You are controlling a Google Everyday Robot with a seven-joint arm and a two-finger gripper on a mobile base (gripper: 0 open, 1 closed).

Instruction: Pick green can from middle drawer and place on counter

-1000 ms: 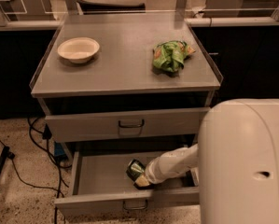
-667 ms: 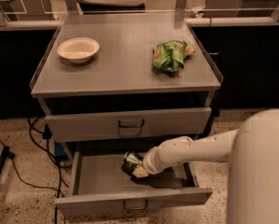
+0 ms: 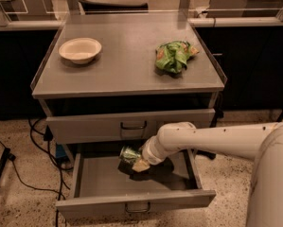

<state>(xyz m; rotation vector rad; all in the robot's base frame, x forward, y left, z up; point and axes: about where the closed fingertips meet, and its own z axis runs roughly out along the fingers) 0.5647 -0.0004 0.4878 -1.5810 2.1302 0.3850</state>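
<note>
The green can (image 3: 129, 153) is held in my gripper (image 3: 133, 163), which is shut on it. The can is tilted and sits a little above the floor of the open middle drawer (image 3: 98, 181), near the drawer's back centre, just under the closed upper drawer (image 3: 131, 125). My white arm reaches in from the right. The grey counter (image 3: 122, 70) lies above, with its front edge bare.
A beige bowl (image 3: 80, 50) stands at the counter's back left. A crumpled green-and-orange snack bag (image 3: 173, 56) lies at its back right. The open drawer's front panel (image 3: 136, 204) sticks out toward me. Cables (image 3: 22, 174) trail on the floor at the left.
My arm's bulk has moved right and stretched out. The gripper with the green can has moved left and up from the drawer floor toward the drawer's back centre.
</note>
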